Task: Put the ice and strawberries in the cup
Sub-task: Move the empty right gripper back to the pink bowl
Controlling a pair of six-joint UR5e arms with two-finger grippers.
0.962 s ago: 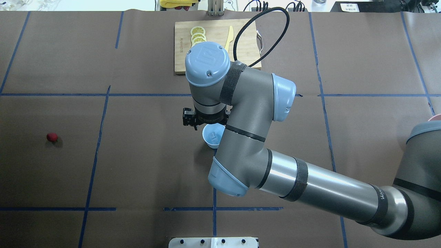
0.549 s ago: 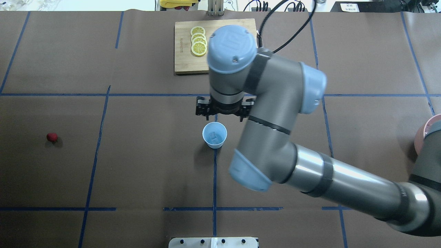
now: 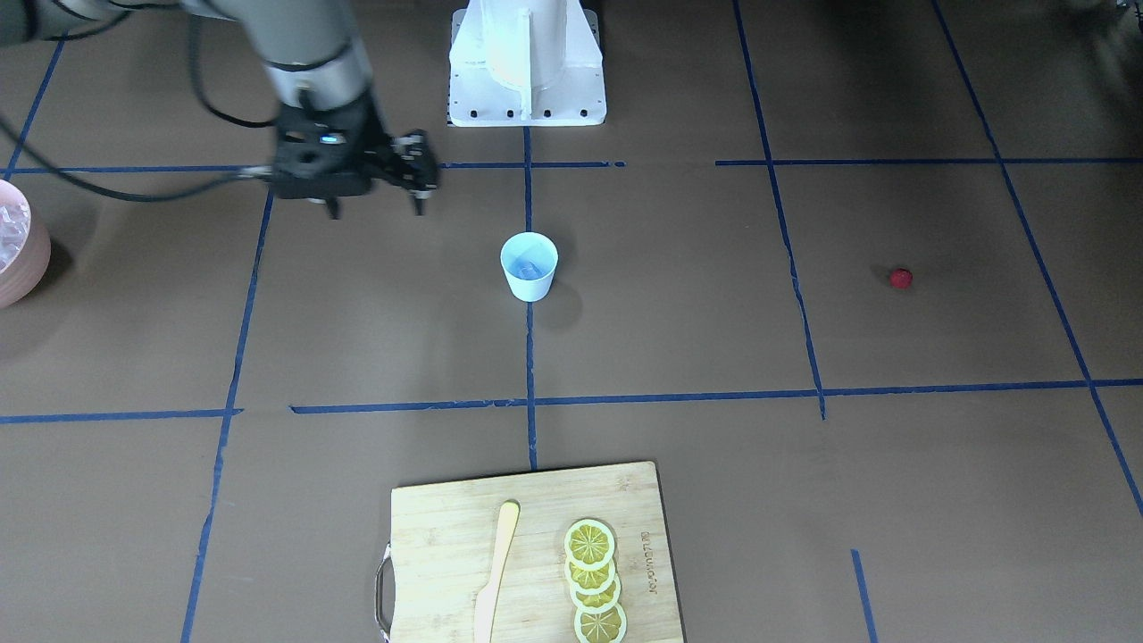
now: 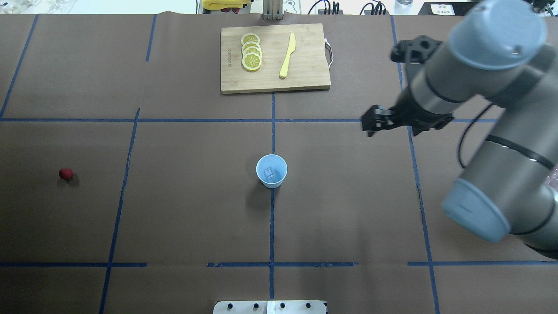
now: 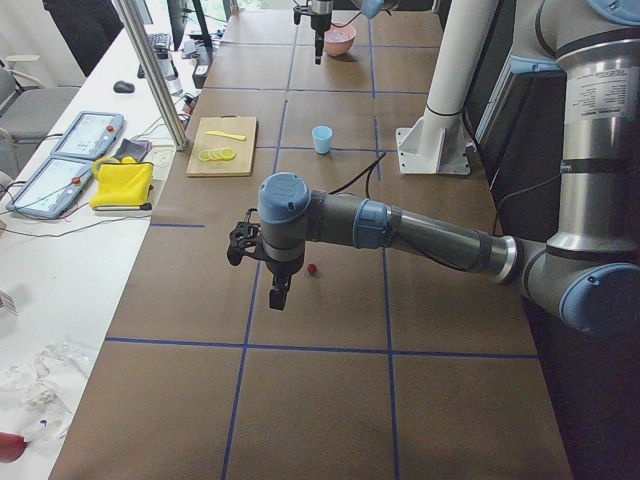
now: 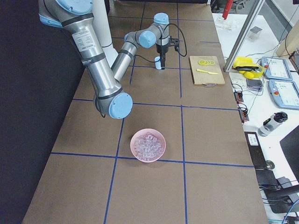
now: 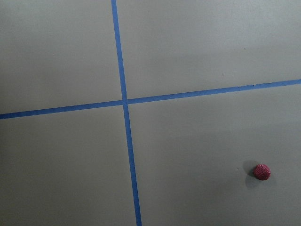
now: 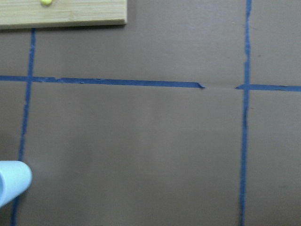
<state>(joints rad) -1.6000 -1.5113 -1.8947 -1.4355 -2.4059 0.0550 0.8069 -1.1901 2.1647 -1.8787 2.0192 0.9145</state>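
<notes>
right tool (image 3: 375,212) pointing down, apart from cup (image 3: 529,272)

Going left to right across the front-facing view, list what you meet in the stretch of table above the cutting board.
pink bowl → right gripper, fingers apart → cup → strawberry
</notes>
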